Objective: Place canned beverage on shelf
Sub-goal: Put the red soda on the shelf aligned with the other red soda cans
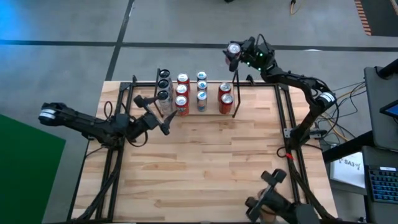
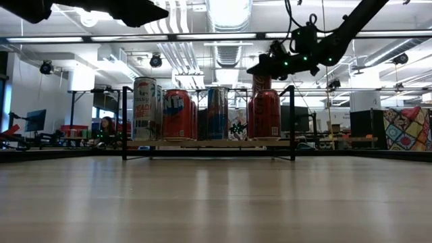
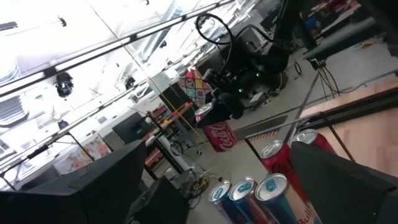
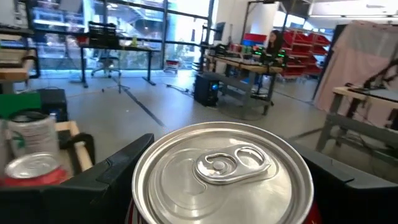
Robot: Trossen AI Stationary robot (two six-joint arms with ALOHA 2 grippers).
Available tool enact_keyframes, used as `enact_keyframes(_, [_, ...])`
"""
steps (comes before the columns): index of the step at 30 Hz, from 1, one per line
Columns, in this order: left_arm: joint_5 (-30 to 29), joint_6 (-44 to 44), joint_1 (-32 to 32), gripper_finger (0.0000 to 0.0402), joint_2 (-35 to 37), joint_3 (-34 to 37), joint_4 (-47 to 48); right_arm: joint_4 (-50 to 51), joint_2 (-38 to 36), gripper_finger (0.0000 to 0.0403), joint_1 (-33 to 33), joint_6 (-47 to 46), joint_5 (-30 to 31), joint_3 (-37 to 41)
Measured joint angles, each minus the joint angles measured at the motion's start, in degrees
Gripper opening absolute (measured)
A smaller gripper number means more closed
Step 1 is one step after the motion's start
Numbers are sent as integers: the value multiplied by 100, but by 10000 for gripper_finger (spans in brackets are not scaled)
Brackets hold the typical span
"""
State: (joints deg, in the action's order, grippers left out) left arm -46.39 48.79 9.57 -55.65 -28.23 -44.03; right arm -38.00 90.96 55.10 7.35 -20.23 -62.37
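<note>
The canned beverage, a red can (image 1: 234, 49) with a silver pull-tab top (image 4: 221, 168), hangs just beyond the table's far edge, behind the shelf's right end, with my right gripper (image 1: 235, 55) shut on it. The shelf (image 2: 209, 143) is a thin black rod rack along the far edge. Several upright cans (image 1: 181, 93) stand on its wooden floor in rows. My left gripper (image 1: 157, 115) is open with nothing between its fingers, raised above the table beside the shelf's left end. My right gripper pinches the can between its two fingers, one finger (image 4: 115, 171) on each side of the can's wall just below the top rim (image 4: 149, 186). The fingers come roughly level from the table's right. The can is upright and lifted clear (image 2: 262, 82).
Larger black side frames (image 1: 289, 118) stand along the table's left and right edges. Between the rows of cans on the shelf there is a gap (image 1: 213, 96). The wide wooden tabletop (image 1: 205, 168) in front of the shelf carries nothing. A hand-held black control arm reaches in at the near right.
</note>
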Motion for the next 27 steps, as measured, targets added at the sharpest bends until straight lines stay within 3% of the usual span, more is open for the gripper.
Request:
enact_keyframes(3, [-3,5,-31,384,-107,-104,-6,-21,23,282,259,-184,-50,0])
enact_keyframes(10, [-17,25,-202,384,-261,-302,211,-74,389,282,634,-697,-1065,48])
enact_keyframes(18, [-13,96,-427,384,-240,-297,210,-949,1080,282,621,-1374,-1602,-86])
enact_keyframes(27, [-17,311,-523,384,-162,-291,169,-984,1541,282,416,-1660,-2261,-701])
